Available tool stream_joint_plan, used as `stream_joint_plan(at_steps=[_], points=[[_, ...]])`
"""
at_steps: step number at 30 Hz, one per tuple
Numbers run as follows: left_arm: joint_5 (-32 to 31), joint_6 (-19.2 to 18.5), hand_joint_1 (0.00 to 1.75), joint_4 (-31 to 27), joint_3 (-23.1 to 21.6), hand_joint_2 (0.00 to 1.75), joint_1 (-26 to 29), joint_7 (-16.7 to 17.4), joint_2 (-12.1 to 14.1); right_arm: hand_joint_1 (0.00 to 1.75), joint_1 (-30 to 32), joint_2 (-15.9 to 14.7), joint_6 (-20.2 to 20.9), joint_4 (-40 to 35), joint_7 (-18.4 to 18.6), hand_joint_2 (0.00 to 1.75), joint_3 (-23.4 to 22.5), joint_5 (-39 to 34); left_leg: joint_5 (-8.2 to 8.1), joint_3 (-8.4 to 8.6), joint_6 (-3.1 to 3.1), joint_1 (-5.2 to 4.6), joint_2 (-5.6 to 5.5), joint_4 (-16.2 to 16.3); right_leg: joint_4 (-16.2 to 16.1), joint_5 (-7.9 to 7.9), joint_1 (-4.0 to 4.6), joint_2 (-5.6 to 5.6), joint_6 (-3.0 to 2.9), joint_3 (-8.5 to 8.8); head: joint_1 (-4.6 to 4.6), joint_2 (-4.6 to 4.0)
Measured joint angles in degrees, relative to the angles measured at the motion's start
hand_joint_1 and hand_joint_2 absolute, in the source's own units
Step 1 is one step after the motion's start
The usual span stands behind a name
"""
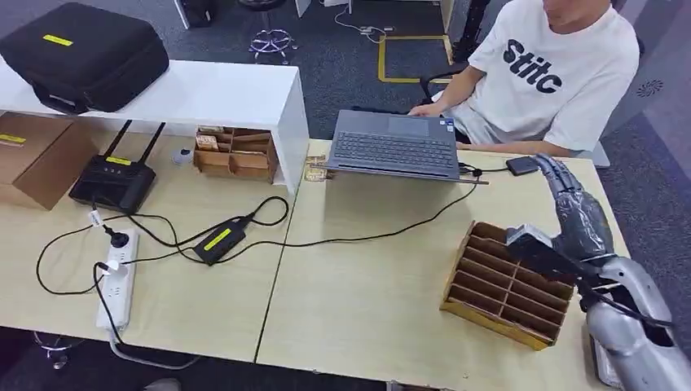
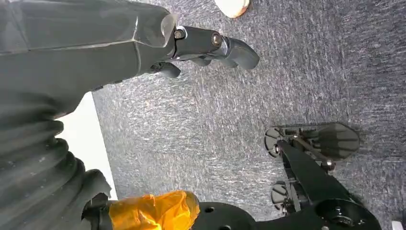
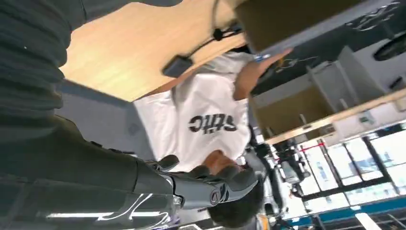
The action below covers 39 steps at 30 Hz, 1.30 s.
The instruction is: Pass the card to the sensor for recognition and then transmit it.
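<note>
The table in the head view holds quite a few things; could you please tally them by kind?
Divided cardboard trays: 2
Laptop: 1
Router: 1
Power strip: 1
Power adapter: 1
Small black sensor: 1
Black case: 1
Cardboard box: 1
Total: 9

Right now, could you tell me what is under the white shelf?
Under the white shelf stand a cardboard box, a black router and a small wooden organizer. The shelf covers whatever lies further back.
</note>
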Motion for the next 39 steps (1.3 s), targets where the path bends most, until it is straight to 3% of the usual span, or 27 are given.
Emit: stream_joint_plan(at_steps=[5,13,21,32,39], points=[[-0.1,0.2,0.0,0.0,0.3,1.75,0.0,-0.3,-0.1,0.0,4.7,-1.8,-0.3,-0.2,0.6,1.75,-3.0,1.4,0.0,0.0,0.0,0.0,0.01,0.0,0.0,0.0,0.0,0.01,0.0,0.0,0.02,0.0],[-0.2,0.2,0.0,0.0,1.2,1.75,0.0,-0.3,-0.2,0.0,8.1,-2.1,0.0,0.4,0.6,1.75,-5.4,2.0,0.0,0.02,0.0,0.0,0.01,0.0,0.0,0.0,0.0,0.02,0.0,0.0,0.0,0.0],[-0.2,0.3,0.0,0.0,1.6,1.75,0.0,-0.3,-0.2,0.0,8.6,-2.1,0.4,0.8,0.7,1.75,-5.9,2.3,0.0,0.02,0.0,0.0,0.02,0.0,0.0,0.0,0.0,0.03,0.0,0.0,0.0,0.0],[-1.3,0.3,0.0,0.0,1.6,1.75,0.0,-0.3,-0.3,0.0,7.6,-2.0,-0.7,3.4,5.3,1.75,-5.0,10.6,0.01,0.01,0.0,0.0,0.02,0.0,0.0,0.0,0.0,0.02,0.0,0.01,0.0,0.0],[-1.5,0.2,0.0,0.0,1.6,1.75,-0.1,-0.3,-0.4,0.0,6.7,-1.5,-1.0,5.6,5.8,1.75,-3.7,11.5,0.01,0.0,0.0,0.0,0.01,0.0,0.0,0.0,0.0,0.02,0.0,0.01,0.0,0.0]])
